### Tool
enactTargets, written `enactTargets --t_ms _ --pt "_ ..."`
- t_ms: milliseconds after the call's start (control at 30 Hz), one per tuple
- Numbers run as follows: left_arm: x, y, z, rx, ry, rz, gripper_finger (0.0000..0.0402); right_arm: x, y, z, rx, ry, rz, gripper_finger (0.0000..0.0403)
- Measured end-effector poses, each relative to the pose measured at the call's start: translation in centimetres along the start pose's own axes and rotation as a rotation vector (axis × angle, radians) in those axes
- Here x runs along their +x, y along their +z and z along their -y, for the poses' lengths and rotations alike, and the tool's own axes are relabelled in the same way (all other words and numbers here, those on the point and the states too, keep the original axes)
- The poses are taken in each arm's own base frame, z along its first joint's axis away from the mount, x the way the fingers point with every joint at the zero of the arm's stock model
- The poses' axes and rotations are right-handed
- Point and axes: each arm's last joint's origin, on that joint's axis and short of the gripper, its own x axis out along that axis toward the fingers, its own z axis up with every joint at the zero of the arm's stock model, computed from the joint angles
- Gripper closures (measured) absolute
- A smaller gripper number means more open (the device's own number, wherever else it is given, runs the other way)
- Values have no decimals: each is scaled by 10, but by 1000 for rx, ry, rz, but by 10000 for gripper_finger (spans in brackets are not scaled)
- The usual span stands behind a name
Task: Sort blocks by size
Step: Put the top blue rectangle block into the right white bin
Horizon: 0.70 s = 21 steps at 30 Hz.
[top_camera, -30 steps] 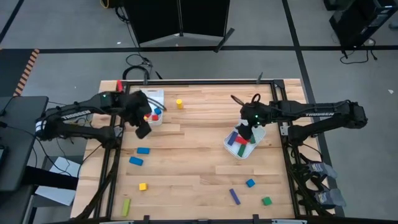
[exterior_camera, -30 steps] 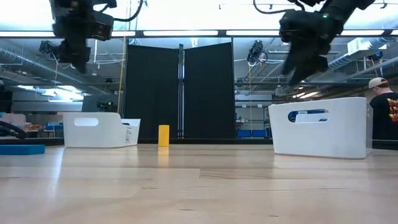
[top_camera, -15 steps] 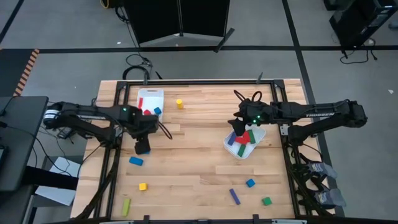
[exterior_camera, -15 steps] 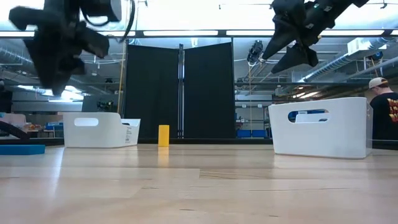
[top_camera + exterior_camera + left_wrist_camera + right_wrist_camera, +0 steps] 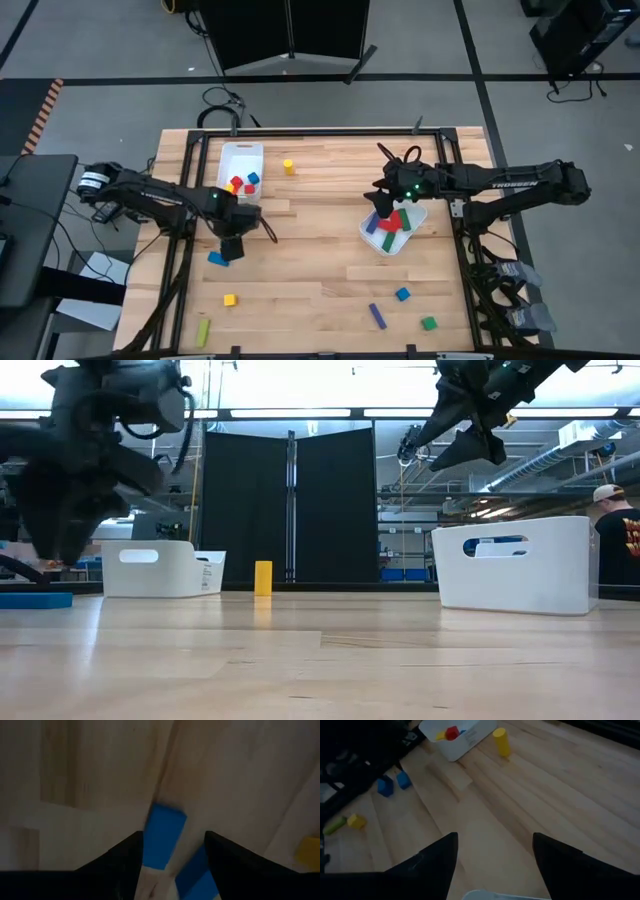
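Two flat blue rectangular blocks lie side by side on the left of the wooden tabletop. The left end effector hangs just above them, fingers apart and empty. The right end effector, fingers apart and empty, hangs over the right white plastic bin holding long blocks.

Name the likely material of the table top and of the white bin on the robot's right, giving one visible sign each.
Table top: wood, pale and slightly glossy; plank seams and grain show.
White bin: probably plastic, smooth, slightly glossy; moulded walls with a cut-out handle slot.
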Motion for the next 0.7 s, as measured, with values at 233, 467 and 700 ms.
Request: enactTargets --t_ms 233,467,700 --pt "22 -13 -1 47 29 -54 183 0 2 -1 7 2 20 137" --pt "34 -18 -4 48 28 -49 183 0 4 -3 23 19 52 140" --pt "37 -15 -4 -56 15 -9 183 0 5 -3 24 18 59 142"
